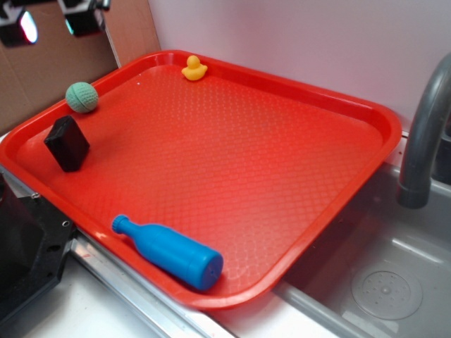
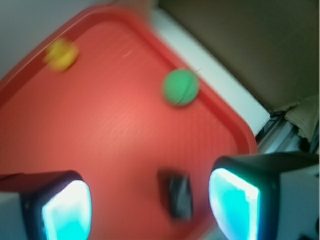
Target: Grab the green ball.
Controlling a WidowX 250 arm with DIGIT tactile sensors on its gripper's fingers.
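The red tray is a rounded-corner rectangle of moulded plastic with a raised rim and a fine diamond-embossed floor. It rests partly over a grey metal sink, beside a grey curved faucet.

The green ball is a small pale mint sphere with a dimpled surface and a darker seam line. It sits on the tray floor close against the left rim, near the far left corner. Being round, it has no long axis and no distinct heading.

Just beside the ball, toward the near side, stands a matte black block, tilted. A yellow rubber duck sits at the far rim. A glossy blue plastic bottle lies on its side near the front rim, neck pointing left.

The gripper hangs above the tray, jaws spread wide, with nothing between them. Its fingers show glowing cyan pads. The wrist view is blurred; the ball lies well ahead of the fingertips, untouched.
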